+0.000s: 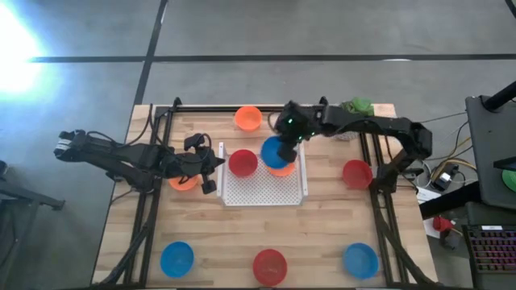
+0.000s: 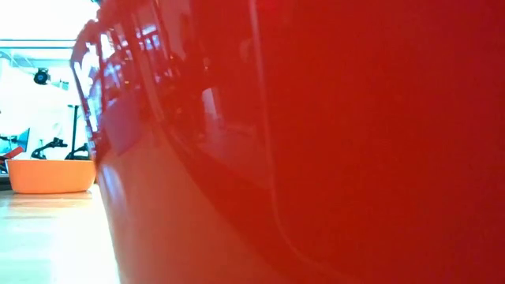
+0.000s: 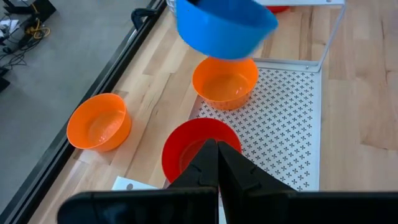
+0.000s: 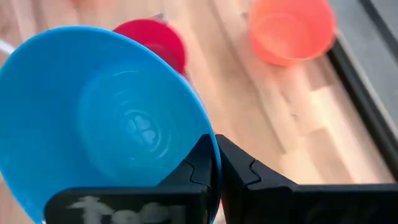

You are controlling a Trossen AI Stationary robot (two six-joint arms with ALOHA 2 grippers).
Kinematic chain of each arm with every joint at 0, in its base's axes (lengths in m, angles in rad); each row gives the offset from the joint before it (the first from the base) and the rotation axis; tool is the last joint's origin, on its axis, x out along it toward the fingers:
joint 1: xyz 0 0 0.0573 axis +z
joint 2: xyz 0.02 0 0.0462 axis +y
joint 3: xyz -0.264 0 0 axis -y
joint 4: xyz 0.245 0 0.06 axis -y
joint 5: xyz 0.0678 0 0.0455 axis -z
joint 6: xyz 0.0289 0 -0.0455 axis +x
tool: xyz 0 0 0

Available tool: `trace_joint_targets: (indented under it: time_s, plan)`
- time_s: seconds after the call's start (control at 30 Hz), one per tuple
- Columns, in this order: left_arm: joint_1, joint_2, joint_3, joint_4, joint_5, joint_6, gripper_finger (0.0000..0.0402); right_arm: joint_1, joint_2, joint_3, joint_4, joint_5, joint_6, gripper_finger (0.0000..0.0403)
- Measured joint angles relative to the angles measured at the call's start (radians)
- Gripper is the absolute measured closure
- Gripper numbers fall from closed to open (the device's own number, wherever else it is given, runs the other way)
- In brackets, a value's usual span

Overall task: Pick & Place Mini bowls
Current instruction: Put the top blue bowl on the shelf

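Observation:
My right gripper [image 1: 284, 145] is shut on a blue mini bowl [image 1: 274, 151], which it holds above an orange bowl [image 1: 282, 169] standing on the white perforated tray [image 1: 266, 192]. In the left wrist view the blue bowl [image 3: 224, 25] hangs over that orange bowl [image 3: 225, 82]. A red bowl [image 1: 242, 163] also stands on the tray. My left gripper [image 1: 216, 169] is shut and hovers at the tray's left edge, just short of the red bowl [image 3: 186, 146]. It holds nothing. My right gripper pinches the blue bowl's rim [image 4: 210, 149], one finger inside the bowl and one outside. The fingers come from above, slanting down. The bowl is lifted clear of the tray and tilted, its opening turned toward the wrist camera.
More bowls stand on the wooden table: orange at the far edge [image 1: 247, 118], orange under my left arm [image 1: 184, 182], red at the right [image 1: 356, 173], and blue [image 1: 176, 259], red [image 1: 269, 266] and blue [image 1: 360, 260] along the near edge. A potted plant [image 1: 359, 105] stands far right.

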Motion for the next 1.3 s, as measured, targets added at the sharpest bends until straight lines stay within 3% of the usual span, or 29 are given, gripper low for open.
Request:
trace_joint_targets:
  time_s: [0.8, 1.3]
  plan:
    - [0.000, 0.000, 0.000, 0.000, 0.000, 0.004, 0.0401, 0.122, 0.270, 0.000, 0.122, -0.008, -0.068, 0.0394]
    - [0.000, 0.000, -0.003, 0.000, 0.000, 0.004, 0.0401, 0.136, 0.294, 0.000, 0.127, -0.027, -0.046, 0.0394]
